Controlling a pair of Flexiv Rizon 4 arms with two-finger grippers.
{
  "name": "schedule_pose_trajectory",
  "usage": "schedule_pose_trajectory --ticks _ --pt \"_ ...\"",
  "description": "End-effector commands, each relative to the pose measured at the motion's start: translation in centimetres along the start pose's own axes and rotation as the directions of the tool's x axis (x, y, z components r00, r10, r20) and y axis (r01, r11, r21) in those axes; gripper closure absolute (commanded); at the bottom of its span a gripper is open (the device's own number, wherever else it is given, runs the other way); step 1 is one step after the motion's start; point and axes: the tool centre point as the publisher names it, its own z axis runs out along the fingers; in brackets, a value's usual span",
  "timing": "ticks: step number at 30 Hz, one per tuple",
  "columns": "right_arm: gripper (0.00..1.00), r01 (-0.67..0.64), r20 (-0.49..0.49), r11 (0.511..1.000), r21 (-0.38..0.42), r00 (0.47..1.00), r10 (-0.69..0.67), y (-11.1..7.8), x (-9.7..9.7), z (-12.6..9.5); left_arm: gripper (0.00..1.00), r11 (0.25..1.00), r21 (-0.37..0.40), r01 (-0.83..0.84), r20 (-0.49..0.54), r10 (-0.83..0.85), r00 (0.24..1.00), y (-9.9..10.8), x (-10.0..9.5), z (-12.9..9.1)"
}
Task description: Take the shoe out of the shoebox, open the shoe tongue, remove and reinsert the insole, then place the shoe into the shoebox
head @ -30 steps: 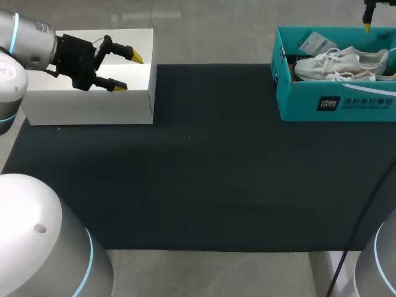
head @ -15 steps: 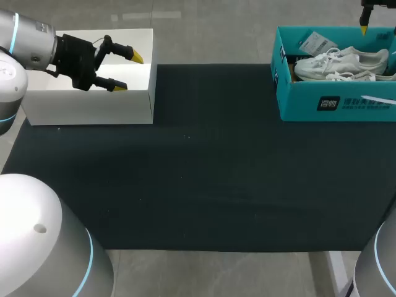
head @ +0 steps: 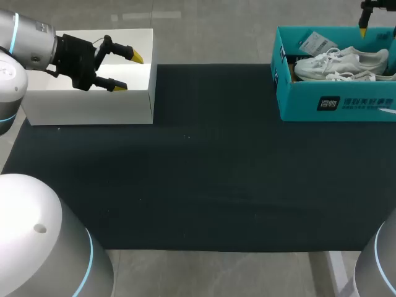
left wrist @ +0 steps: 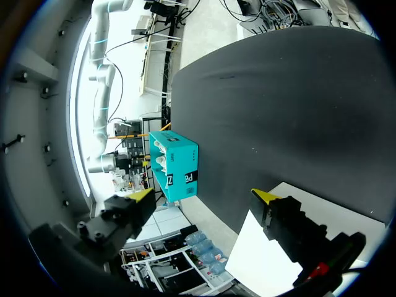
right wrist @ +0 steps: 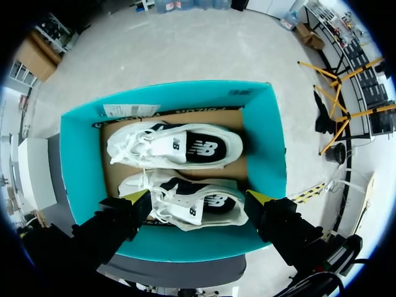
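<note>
A teal shoebox stands at the table's far right with two white shoes lying side by side in it. In the right wrist view the shoebox lies straight below, and my right gripper hangs open above the nearer shoe, apart from it. The farther shoe lies beside it. In the head view only one yellow fingertip of the right gripper shows, above the box's far side. My left gripper stands open and holds nothing over a white box at the far left.
A black mat covers the table between the two boxes. A paper tag lies in the shoebox's far corner. In the left wrist view the teal shoebox stands far ahead across the mat.
The right gripper's fingertip has edged slightly left above the shoebox, and a cable at the right edge has left view. The left arm has not moved.
</note>
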Motion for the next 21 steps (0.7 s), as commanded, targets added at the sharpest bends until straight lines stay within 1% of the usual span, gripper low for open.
schedule_pose_trajectory --ticks 1,8,9,10,11,14,16,17,19,20,21 --pt "0.00 0.000 0.006 0.998 -0.059 1.000 0.000 -3.4 0.8 -0.4 0.00 1.000 -0.001 -0.001 -0.002 0.001 1.000 0.0 0.0 0.0" --pt "0.00 0.020 0.020 0.999 -0.044 1.000 -0.019 -8.9 2.0 -1.6 0.00 1.000 -0.001 -0.001 -0.002 0.001 1.000 0.0 0.0 0.0" --pt "0.00 0.020 0.028 0.999 -0.039 0.999 -0.019 -9.6 2.3 -1.8 0.00 0.996 -0.031 0.083 -0.022 -0.084 0.996 0.2 -0.3 0.1" --pt "0.00 0.020 0.030 0.999 -0.040 0.999 -0.019 -10.3 2.5 -2.0 0.00 0.982 -0.079 0.169 -0.034 -0.172 0.984 0.8 -0.3 0.4" --pt "0.00 0.021 0.034 0.999 -0.039 0.999 -0.020 -10.8 2.7 -2.2 0.00 0.967 -0.114 0.228 -0.043 -0.234 0.971 1.0 -0.5 0.4" --pt "0.00 0.019 0.047 0.999 -0.035 0.999 -0.018 -12.1 3.1 -2.5 0.00 0.874 -0.237 0.424 -0.023 -0.441 0.897 2.0 -1.0 0.2" --pt "0.00 0.018 0.048 0.999 -0.033 0.999 -0.016 -12.9 3.5 -2.7 0.00 0.813 -0.307 0.495 -0.010 -0.522 0.853 2.4 -1.3 0.0" --pt "0.00 0.018 0.048 0.999 -0.031 0.999 -0.017 -13.2 3.7 -2.6 0.00 0.791 -0.317 0.523 0.007 -0.549 0.836 2.5 -1.4 -0.2" --pt "0.00 0.018 0.049 1.000 -0.022 0.999 -0.017 -13.7 4.1 -2.4 0.00 0.727 -0.369 0.580 0.033 -0.613 0.789 2.7 -1.6 -0.4" --pt "0.00 0.018 0.049 1.000 -0.021 0.999 -0.017 -13.9 4.2 -2.2 0.00 0.708 -0.390 0.589 0.043 -0.625 0.780 2.9 -1.7 -0.5" --pt "0.00 0.021 0.048 1.000 -0.019 0.999 -0.020 -14.2 4.5 -2.0 0.00 0.669 -0.410 0.620 0.064 -0.657 0.751 3.0 -1.8 -0.6"
